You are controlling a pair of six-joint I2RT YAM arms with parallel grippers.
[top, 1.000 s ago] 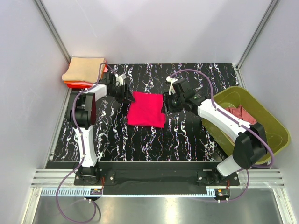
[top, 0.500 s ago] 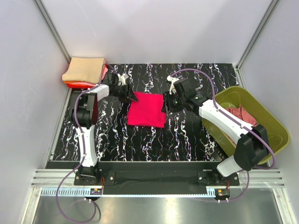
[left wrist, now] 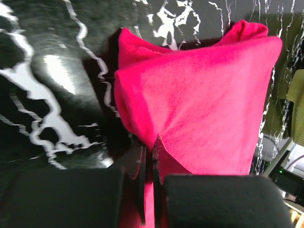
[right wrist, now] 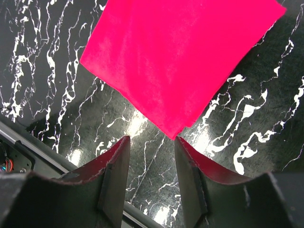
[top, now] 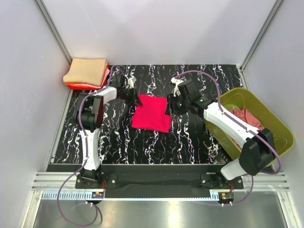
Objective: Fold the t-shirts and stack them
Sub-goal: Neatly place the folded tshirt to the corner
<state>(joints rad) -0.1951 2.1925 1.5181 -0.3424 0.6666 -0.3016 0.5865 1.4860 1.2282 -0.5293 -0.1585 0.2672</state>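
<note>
A bright crimson-pink t-shirt (top: 151, 113) lies folded into a rectangle on the black marbled table (top: 118, 142). My left gripper (top: 138, 99) is shut on its far-left corner. In the left wrist view the jaws (left wrist: 149, 148) pinch the cloth (left wrist: 204, 104), which bunches up ahead of them. My right gripper (top: 168, 105) hovers at the shirt's right edge, open. In its wrist view that gripper (right wrist: 152, 151) has bare table between its fingers, and the corner of the shirt (right wrist: 180, 61) ends just in front of the tips. Folded tan and orange-red t-shirts (top: 86, 72) are stacked at the back left.
An olive-green tub (top: 273, 128) stands at the right edge of the table with a dusty rose t-shirt (top: 246, 116) inside. Grey walls close in the left, back and right. A metal rail (top: 152, 183) runs along the near edge by the arm bases.
My left gripper has closed on the crimson shirt's corner and shifted slightly right, nudging the cloth. The right gripper has stayed open and nearly still.
</note>
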